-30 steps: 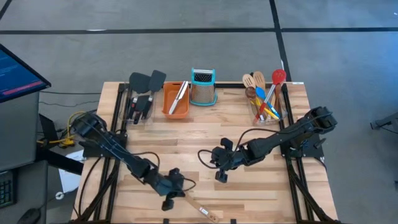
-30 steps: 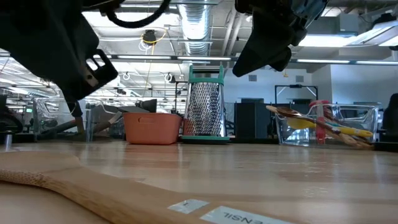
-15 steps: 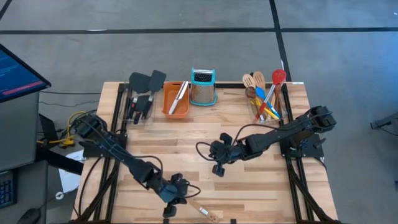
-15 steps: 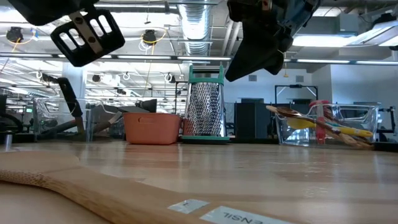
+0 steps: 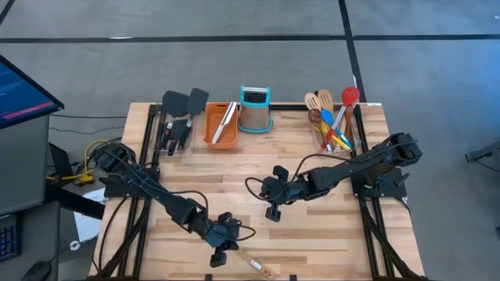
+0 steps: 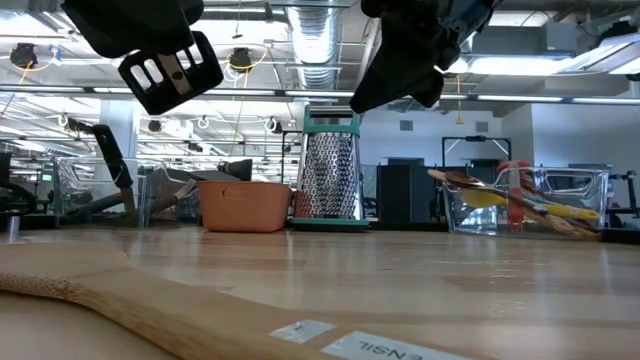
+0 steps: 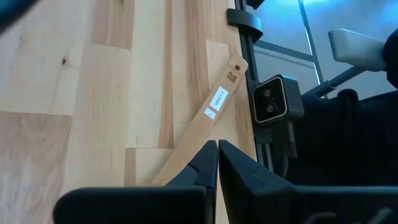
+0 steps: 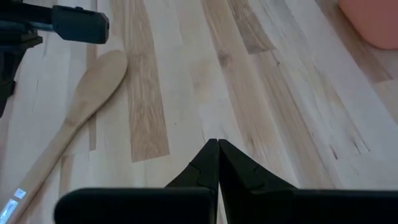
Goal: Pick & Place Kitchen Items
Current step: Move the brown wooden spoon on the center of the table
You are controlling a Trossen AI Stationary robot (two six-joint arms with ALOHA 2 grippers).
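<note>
Now the left gripper (image 5: 221,254), fingers pressed together and empty, has slid in over the wooden spoon (image 7: 205,128) at the table's near edge; right gripper (image 5: 271,211), also closed and empty, drifts toward the far side mid-table, so pickup looks imminent

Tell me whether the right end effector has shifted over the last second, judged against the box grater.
Yes, slightly. In the high view the right end effector has drifted toward the table's far side and a little nearer the box grater, which stayed put.

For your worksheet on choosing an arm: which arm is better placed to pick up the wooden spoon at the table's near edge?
Left. Its pincer, shut and empty, hangs right over the spoon. The right pincer, also shut, is farther off, above mid-table.
</note>
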